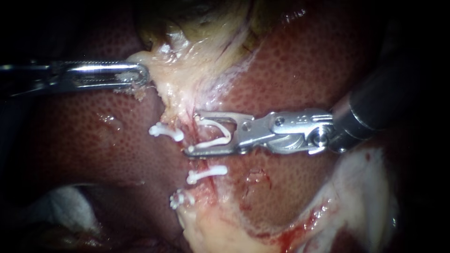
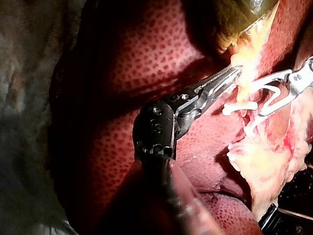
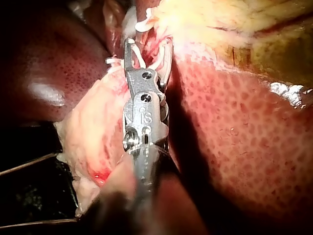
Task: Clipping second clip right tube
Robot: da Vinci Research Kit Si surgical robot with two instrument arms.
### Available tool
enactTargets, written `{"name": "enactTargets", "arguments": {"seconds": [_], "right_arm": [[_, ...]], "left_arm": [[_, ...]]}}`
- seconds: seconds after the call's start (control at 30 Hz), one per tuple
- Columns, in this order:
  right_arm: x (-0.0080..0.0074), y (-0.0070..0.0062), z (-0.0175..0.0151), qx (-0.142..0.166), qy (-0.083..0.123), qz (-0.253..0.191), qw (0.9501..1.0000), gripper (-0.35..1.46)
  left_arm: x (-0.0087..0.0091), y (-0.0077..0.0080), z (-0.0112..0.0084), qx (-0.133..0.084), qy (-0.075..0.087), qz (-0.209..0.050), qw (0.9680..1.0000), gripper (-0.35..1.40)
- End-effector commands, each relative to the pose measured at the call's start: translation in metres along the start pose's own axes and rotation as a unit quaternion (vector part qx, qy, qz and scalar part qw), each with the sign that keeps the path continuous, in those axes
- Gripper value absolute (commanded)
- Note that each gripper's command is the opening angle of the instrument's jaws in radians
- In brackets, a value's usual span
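Note:
My right instrument [image 1: 192,133] comes in from the right, its jaws standing wide with a white open clip [image 1: 220,136] seated between them. The clip straddles the reddish right tube [image 1: 202,162]. Just below on that tube sits a closed white clip [image 1: 206,173]. Two more closed clips show: one to the left [image 1: 166,132] and one lower down [image 1: 180,199]. My left instrument [image 1: 143,77] is shut on pale gallbladder tissue [image 1: 164,70] and holds it taut. In the right wrist view the jaws [image 3: 148,44] reach into the pale tissue with the clip.
Mottled red liver [image 1: 290,70] surrounds the site. The greenish gallbladder [image 1: 197,14] lies above. Pale fatty tissue [image 1: 356,187] with some blood sits at the lower right, and white gauze [image 1: 61,206] at the lower left.

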Motion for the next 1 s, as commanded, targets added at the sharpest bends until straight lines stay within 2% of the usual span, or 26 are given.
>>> {"name": "enactTargets", "arguments": {"seconds": [0.03, 0.17, 0.37, 0.53, 0.7, 1.0], "right_arm": [[-0.0003, 0.0000, 0.0000, 0.001, -0.002, 0.002, 1.0000, 0.50], [-0.0012, -0.0001, -0.0004, 0.012, -0.011, 0.012, 0.9998, 0.50], [-0.0020, -0.0002, -0.0002, 0.030, -0.010, 0.032, 0.9990, 0.49], [-0.0033, -0.0007, 0.0008, 0.048, -0.016, 0.050, 0.9974, 0.49], [-0.0043, -0.0007, 0.0022, 0.063, -0.019, 0.062, 0.9959, 0.49], [-0.0042, -0.0004, 0.0029, 0.080, -0.010, 0.085, 0.9931, 0.49]], "left_arm": [[0.0000, 0.0000, 0.0000, 0.000, 0.000, 0.000, 1.0000, -0.35], [0.0000, 0.0001, 0.0000, 0.001, 0.000, 0.000, 1.0000, -0.35], [0.0001, 0.0004, -0.0001, -0.001, 0.000, 0.000, 1.0000, -0.35], [0.0001, 0.0005, 0.0000, 0.000, 0.000, 0.000, 1.0000, -0.35], [0.0001, 0.0005, 0.0000, -0.002, -0.001, 0.000, 1.0000, -0.35], [0.0001, 0.0006, 0.0002, -0.002, -0.001, 0.000, 1.0000, -0.35]]}}
